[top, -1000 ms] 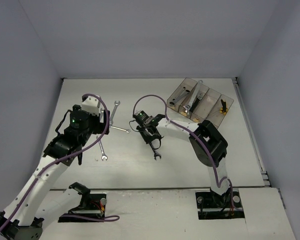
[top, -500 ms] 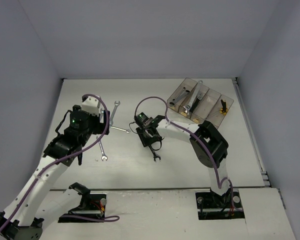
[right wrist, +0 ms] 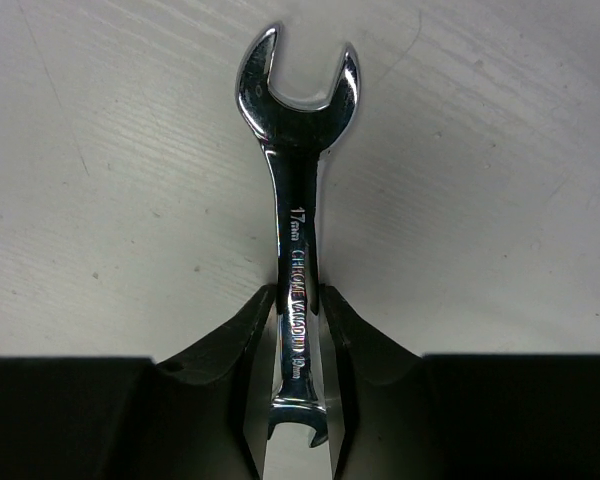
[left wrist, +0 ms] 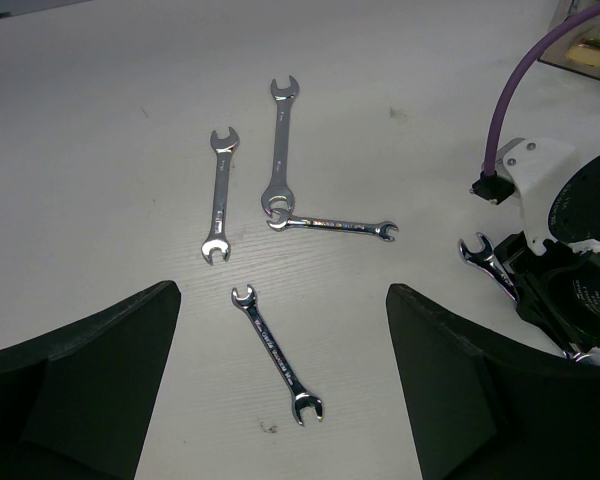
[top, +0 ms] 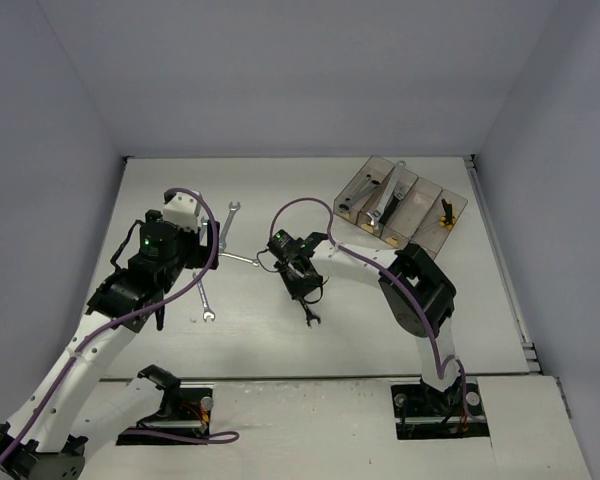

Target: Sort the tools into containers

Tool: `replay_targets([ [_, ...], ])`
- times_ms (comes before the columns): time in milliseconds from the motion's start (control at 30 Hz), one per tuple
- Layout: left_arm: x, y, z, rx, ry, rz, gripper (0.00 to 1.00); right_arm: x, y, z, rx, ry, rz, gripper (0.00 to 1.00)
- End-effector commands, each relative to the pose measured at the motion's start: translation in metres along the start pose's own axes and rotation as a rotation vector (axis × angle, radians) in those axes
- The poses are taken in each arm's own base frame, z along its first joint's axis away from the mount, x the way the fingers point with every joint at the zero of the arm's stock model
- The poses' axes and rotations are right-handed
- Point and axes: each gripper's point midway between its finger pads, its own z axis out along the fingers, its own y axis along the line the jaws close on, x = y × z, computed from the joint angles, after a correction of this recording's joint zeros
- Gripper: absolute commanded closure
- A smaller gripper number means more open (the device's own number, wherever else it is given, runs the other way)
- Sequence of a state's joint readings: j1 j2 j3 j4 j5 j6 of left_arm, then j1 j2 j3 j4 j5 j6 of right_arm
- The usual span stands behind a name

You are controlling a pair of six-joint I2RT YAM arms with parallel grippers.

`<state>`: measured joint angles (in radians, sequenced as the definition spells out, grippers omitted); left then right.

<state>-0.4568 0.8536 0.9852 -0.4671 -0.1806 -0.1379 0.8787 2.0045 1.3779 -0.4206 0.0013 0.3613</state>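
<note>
The white table (top: 280,190) is walled on three sides. At its far right sit the bins (top: 418,208), four joined in a row and set at a slant. Two silver binned wrenches (top: 385,203) lie in the left bins, one poking over the far rim, and a yellow-and-black driver (top: 447,212) lies in the rightmost bin.

Four loose wrenches (left wrist: 276,355) lie on the left half of the table. Two of them touch end to end in an L, one lies beside those, and one lies nearer, apart from the rest. From above only three are plain; the fourth is probably hidden behind the left arm and its purple cable (top: 215,240). That makes seven wrenches with the held one, plus one driver.

The right arm's forearm and its own looping cable lie between its gripper and the bins.

The right arm folds back from its base, elbow high near the bins, and reaches left to mid-table. The right gripper (right wrist: 295,297) is pinched on the shank of the held wrench (right wrist: 295,200), whose open end sticks out past the fingers. Whether it rests on the table or hangs just above it cannot be told.

The left arm leans in from the near left. The left gripper (left wrist: 280,300) hangs over the loose wrenches with its fingers spread wide and nothing between them.
</note>
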Motion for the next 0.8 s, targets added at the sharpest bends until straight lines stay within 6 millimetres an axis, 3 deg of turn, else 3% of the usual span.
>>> replay_targets([
  [0, -0.021, 0.002, -0.003, -0.004, -0.075, -0.024, 0.19, 0.061, -0.011, 0.019, 0.055, 0.228, -0.026, 0.94],
  [33, -0.021, 0.002, -0.003, -0.006, -0.075, -0.024, 0.19, 0.061, -0.012, 0.021, 0.06, 0.229, -0.027, 1.0],
  [233, -0.022, 0.002, -0.004, -0.007, -0.08, -0.025, 0.19, 0.039, -0.016, 0.013, 0.098, 0.152, -0.005, 1.0],
  [367, -0.022, 0.004, -0.005, -0.013, -0.081, -0.026, 0.19, 0.005, -0.016, -0.01, 0.101, 0.042, 0.032, 1.0],
  [633, -0.022, 0.005, -0.005, -0.02, -0.083, -0.028, 0.19, -0.033, -0.03, -0.044, 0.103, -0.09, 0.104, 1.0],
  [767, -0.023, 0.005, -0.006, -0.02, -0.085, -0.027, 0.19, -0.052, -0.05, -0.066, 0.108, -0.16, 0.166, 1.0],
])
